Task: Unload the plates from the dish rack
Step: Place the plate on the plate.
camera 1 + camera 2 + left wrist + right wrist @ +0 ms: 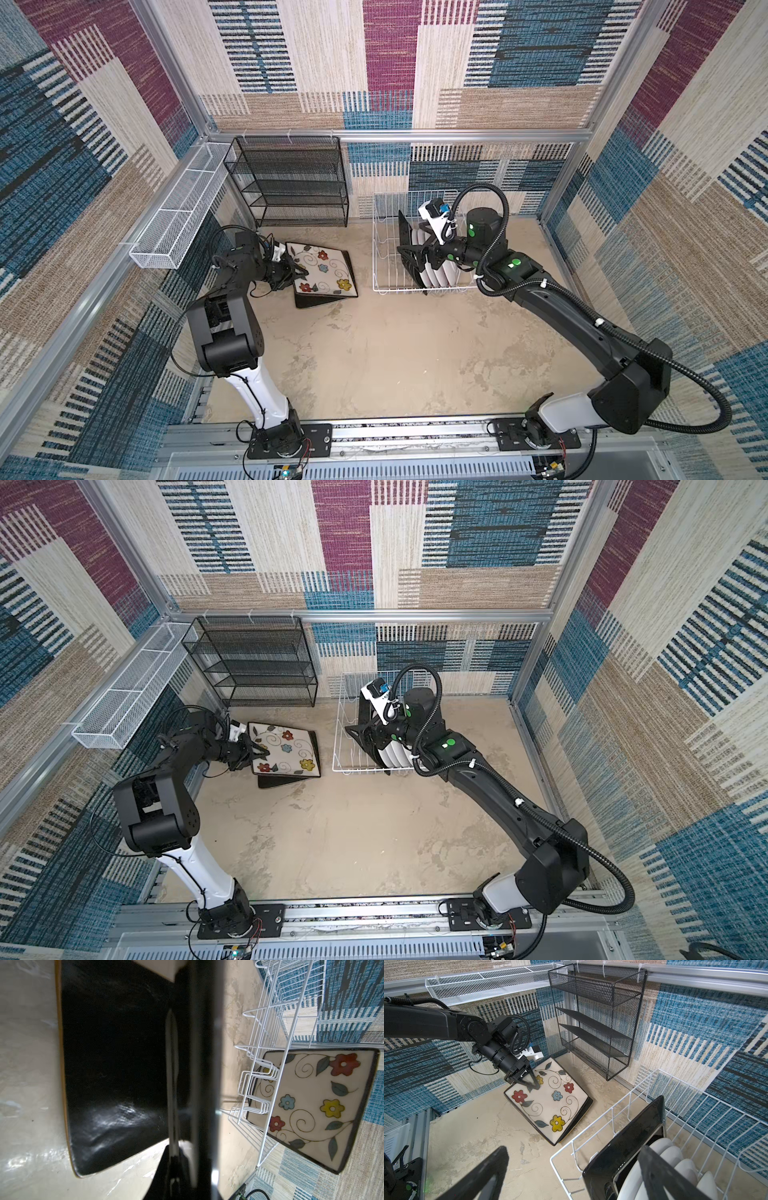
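Well, nearest on the left, my left gripper (532,1082) is clamped on the rim of a flowered plate (324,270) lying askew on a lower plate (316,302); letting go carelessly could slide it off. Farther right, my right gripper (574,1148) stands wide, hovering above the black-backed plate (623,1147) upright in the rack (375,249); lifting crooked could snag wires or topple the round plates (683,1163) beside it. Their count is hidden by my arm.
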Action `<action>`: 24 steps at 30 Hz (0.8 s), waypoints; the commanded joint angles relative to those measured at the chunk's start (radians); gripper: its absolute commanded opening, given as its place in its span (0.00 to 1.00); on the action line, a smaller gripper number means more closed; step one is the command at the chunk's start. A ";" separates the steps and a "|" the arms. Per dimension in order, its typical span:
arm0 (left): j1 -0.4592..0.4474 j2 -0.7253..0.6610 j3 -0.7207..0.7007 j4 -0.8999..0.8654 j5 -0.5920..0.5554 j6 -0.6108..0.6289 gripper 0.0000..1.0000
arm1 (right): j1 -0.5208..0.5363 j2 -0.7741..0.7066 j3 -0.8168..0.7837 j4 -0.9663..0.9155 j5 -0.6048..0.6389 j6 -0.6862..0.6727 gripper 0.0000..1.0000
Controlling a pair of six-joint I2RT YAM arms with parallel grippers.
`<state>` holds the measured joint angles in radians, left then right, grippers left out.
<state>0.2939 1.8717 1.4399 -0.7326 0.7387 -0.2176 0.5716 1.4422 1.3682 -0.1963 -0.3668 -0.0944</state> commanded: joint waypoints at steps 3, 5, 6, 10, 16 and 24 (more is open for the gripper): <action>0.009 0.025 0.036 0.025 0.120 0.107 0.00 | 0.002 -0.005 -0.005 0.042 -0.008 -0.004 1.00; 0.011 0.037 0.048 0.017 0.119 0.124 0.00 | 0.002 -0.005 -0.004 0.042 -0.009 -0.003 1.00; 0.012 0.043 0.053 0.015 0.119 0.126 0.00 | 0.002 -0.003 -0.004 0.042 -0.008 -0.001 1.00; 0.021 0.074 0.067 0.016 0.134 0.119 0.00 | 0.002 -0.006 -0.005 0.042 -0.006 0.000 1.00; 0.030 0.113 0.072 0.016 0.151 0.118 0.00 | 0.003 -0.006 -0.003 0.037 -0.006 0.001 1.00; 0.045 0.150 0.067 0.003 0.146 0.134 0.07 | 0.003 -0.005 -0.004 0.034 -0.007 0.005 1.00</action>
<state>0.3355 2.0125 1.4994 -0.7368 0.8661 -0.1150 0.5728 1.4414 1.3640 -0.1837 -0.3668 -0.0940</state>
